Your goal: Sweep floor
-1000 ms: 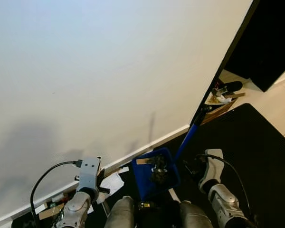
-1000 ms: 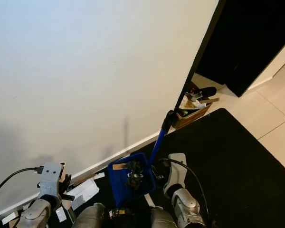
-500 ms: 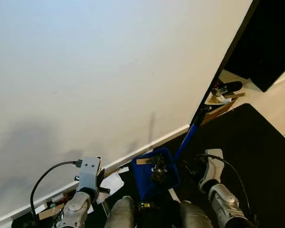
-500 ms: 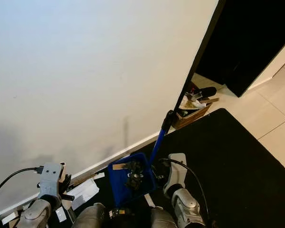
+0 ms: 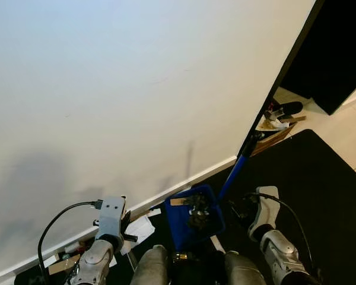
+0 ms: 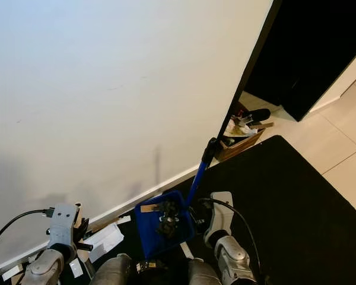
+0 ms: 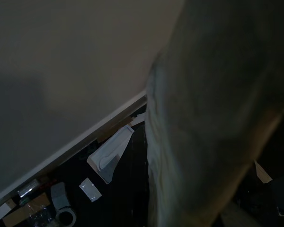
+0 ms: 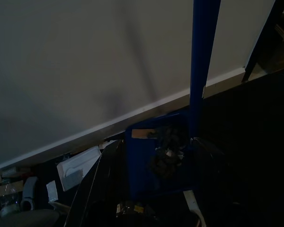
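Note:
A blue dustpan (image 5: pixel 193 218) stands on the black mat just in front of my knees, close to the white wall. Dark debris (image 8: pixel 166 150) and a brown scrap (image 8: pixel 143 134) lie in it. Its long blue handle (image 5: pixel 232 172) slants up to the right, toward the dark door frame. My right gripper (image 5: pixel 241 209) is low beside the foot of the handle; whether it grips the handle is lost in the dark. My left gripper (image 5: pixel 126 225) hangs low at the left, near the baseboard. Grey cloth (image 7: pixel 217 118) blocks much of the left wrist view.
White paper (image 5: pixel 139 228), small scraps, a tape roll (image 7: pixel 64 217) and a bottle (image 8: pixel 7 201) lie along the baseboard. A cardboard box of clutter (image 5: pixel 274 127) sits by the doorway at the right. The black mat (image 5: pixel 311 178) meets pale tiles (image 5: pixel 350 130).

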Controlling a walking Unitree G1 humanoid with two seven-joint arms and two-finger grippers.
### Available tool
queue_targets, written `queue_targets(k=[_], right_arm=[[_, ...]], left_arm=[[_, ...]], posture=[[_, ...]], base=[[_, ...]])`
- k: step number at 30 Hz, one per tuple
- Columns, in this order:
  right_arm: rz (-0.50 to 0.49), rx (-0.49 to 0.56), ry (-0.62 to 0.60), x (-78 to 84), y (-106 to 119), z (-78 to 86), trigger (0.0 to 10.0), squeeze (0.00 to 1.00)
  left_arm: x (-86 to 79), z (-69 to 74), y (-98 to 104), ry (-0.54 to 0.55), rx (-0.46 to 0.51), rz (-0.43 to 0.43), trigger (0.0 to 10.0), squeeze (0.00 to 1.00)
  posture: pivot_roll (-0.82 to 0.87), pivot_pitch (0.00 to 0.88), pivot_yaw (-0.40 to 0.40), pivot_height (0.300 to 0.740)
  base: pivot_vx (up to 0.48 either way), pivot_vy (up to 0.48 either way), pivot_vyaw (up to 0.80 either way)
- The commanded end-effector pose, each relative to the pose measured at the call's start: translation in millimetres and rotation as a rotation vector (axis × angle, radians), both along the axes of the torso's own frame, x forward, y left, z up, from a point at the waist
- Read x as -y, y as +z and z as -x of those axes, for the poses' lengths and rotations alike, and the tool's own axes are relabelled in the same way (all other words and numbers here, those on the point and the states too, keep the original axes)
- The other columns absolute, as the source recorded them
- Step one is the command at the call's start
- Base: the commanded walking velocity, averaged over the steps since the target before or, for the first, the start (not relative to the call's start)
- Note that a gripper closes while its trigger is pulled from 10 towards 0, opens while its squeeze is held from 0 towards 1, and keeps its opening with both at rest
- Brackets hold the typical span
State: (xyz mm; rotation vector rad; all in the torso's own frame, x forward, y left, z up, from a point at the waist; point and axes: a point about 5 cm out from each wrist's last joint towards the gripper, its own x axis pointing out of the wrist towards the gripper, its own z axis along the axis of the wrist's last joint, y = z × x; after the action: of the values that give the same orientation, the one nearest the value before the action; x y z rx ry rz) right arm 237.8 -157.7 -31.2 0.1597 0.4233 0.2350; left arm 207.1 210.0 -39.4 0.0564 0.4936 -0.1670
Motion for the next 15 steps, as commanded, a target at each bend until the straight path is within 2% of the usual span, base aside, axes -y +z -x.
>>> queue_targets(k=[1,15], right_arm=[[0.002,-0.022,-0.012,3.9,-3.5,4.9,10.0,0.0],[0.003,-0.026,-0.012,4.4,-4.0,5.2,10.0,0.0]], left_arm=[[13.0,5.8,-6.0,-0.014,-0.025,0.04,10.0,0.0],[13.5,6.1,-6.4,-0.014,-0.026,0.04,10.0,0.0]], posture=[[0.08,0.152,-0.02,0.74],[0.08,0.148,-0.024,0.74]], base=[[0.0,0.0,0.0],[0.0,0.0,0.0]])
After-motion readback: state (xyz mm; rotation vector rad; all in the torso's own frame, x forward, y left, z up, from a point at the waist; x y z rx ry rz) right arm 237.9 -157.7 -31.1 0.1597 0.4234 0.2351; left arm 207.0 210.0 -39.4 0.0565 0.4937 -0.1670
